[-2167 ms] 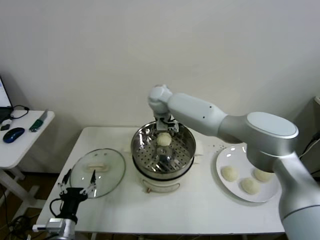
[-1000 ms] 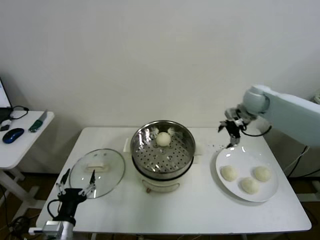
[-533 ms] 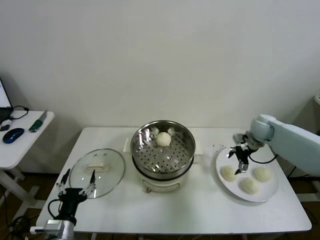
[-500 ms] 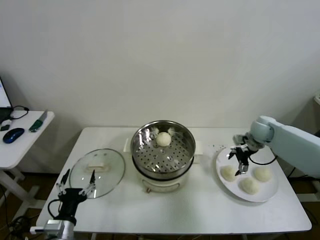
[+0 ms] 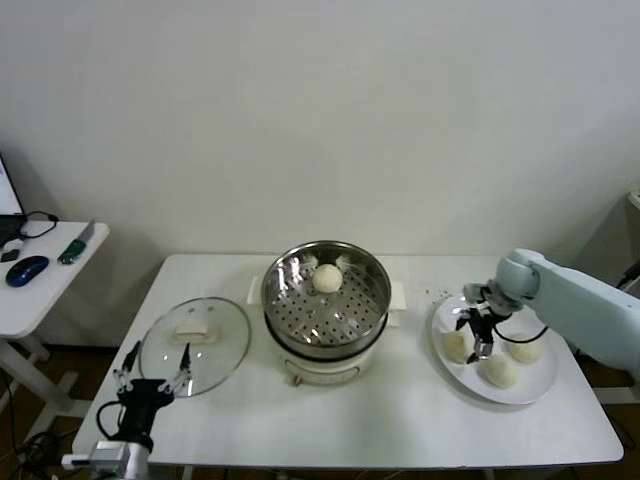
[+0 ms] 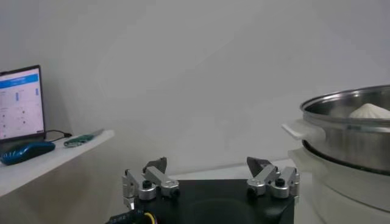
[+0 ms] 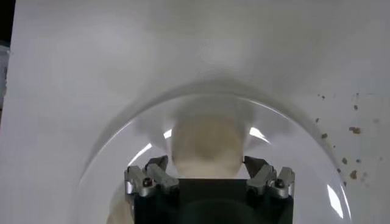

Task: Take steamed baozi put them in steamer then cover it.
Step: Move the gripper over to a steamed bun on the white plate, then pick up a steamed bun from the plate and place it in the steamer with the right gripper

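One steamed baozi [image 5: 327, 278] sits in my steamer [image 5: 326, 297]; three more wait on the white plate [image 5: 530, 385], and the glass lid [image 5: 195, 345] lies aside on the table. My right gripper [image 5: 478, 334] hangs wide open around the nearest bun [image 7: 207, 148], seemingly not yet gripping, while my left gripper [image 6: 211, 181] idles open and empty near the lid. I can read no labels.

**Robot body: look only**

Right arm [image 5: 585, 305]: smooth pale blue-white shell, rounded joint at wrist end, thin black cable looping near wrist. Right gripper [image 5: 478, 328]: black body w/ silver-grey metal finger brackets, dark round screws on each bracket [image 7: 273, 181]. Left gripper [image 5: 152, 372]: same build, black block, grey screwed brackets [image 6: 150, 183], dark finger tips, black cable plus yellow wire at base.
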Motion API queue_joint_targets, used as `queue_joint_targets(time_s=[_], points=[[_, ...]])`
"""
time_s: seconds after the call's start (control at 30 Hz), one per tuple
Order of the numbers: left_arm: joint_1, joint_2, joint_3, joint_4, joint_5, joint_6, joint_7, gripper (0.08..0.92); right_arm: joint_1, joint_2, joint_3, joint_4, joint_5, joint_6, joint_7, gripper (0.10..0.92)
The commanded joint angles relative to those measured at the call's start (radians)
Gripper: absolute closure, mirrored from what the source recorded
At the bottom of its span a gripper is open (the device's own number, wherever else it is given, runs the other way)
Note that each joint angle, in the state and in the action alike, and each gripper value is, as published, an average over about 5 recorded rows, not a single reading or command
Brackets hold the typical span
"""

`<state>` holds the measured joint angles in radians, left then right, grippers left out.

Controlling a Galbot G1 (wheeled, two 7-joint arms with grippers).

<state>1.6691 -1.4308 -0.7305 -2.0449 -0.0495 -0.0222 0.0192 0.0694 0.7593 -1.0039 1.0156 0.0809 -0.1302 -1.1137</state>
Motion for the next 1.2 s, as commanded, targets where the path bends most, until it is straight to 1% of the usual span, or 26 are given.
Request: queue_joint_targets(time_s=[0.03,0.17,0.4,0.6,0.77,0.97,1.07,1.2], points=[[0.0,0.0,0.002,0.002,0.002,-0.001,0.0,0.177,-0.029,0.031,0.027,-0.044,-0.013,0.013,0.0,0.203],[-0.001,-0.001,0.002,-0.001,0.003,0.0,0.0,0.177,-0.025,0.033,0.023,-0.042,-0.012,0.018,-0.008,0.214],[0.004,-0.001,0.002,-0.004,0.003,-0.001,0.0,0.177,0.003,0.014,0.005,-0.028,0.0,0.018,-0.017,0.339],[0.01,0.0,0.002,-0.009,0.003,-0.003,0.0,0.177,0.153,-0.009,-0.075,-0.002,0.069,0.016,-0.021,0.36],[0.015,0.002,0.007,-0.017,0.003,-0.002,0.001,0.177,0.411,0.021,-0.256,-0.003,0.226,0.011,-0.038,0.363],[0.018,0.005,0.022,-0.03,0.01,0.001,0.003,0.177,0.723,0.141,-0.469,-0.021,0.475,-0.013,-0.056,0.363],[0.017,0.006,0.028,-0.036,0.013,0.002,0.004,0.177,0.792,0.212,-0.511,-0.023,0.568,-0.036,-0.058,0.358],[0.017,0.007,0.036,-0.043,0.012,0.003,0.004,0.177,0.81,0.314,-0.508,-0.02,0.659,-0.08,-0.048,0.355]])
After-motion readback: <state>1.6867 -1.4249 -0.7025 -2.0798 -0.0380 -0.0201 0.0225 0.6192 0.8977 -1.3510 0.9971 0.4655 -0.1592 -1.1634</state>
